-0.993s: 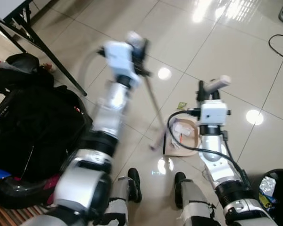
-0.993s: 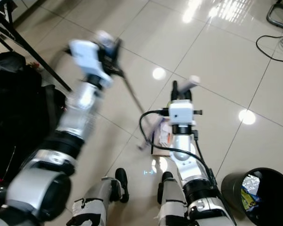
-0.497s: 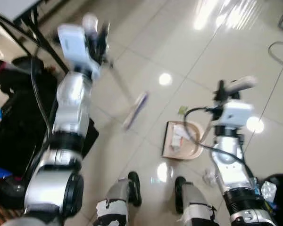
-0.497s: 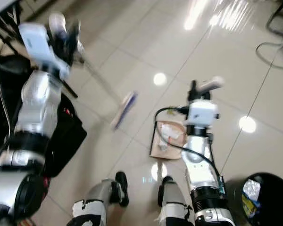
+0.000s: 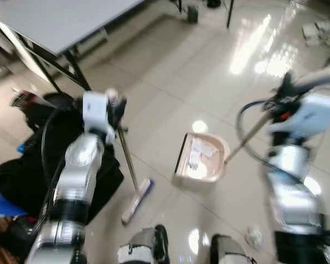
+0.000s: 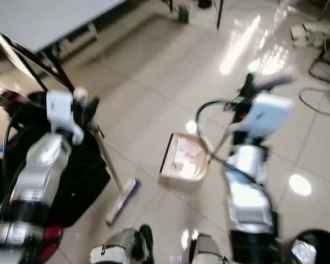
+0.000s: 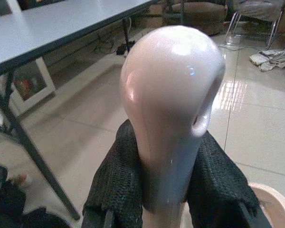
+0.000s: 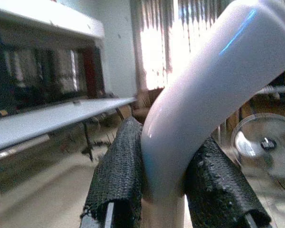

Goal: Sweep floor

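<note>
My left gripper (image 5: 113,108) is shut on the top of the broom handle (image 7: 171,104), its black fingers (image 7: 116,187) pressed on both sides of the pale rounded knob. The thin stick runs down to the broom head (image 5: 136,200), which lies on the tiles just ahead of my left foot. A beige dustpan (image 5: 201,160) holding white paper scraps sits to the right of the broom head. Its long handle (image 5: 253,135) rises to my right gripper (image 5: 287,97), which is shut on the white bent grip (image 8: 204,95).
A black bag (image 5: 41,162) lies on the floor by my left arm. Behind it stands a grey table (image 5: 60,22) with black legs. A crumpled scrap (image 5: 253,237) lies near my right foot. Cables (image 6: 319,77) trail at the far right.
The whole view has swung and tilted up. The left arm carried the broom away from the dustpan to the left, its head now down near my left foot. The right arm rose with the dustpan handle.
</note>
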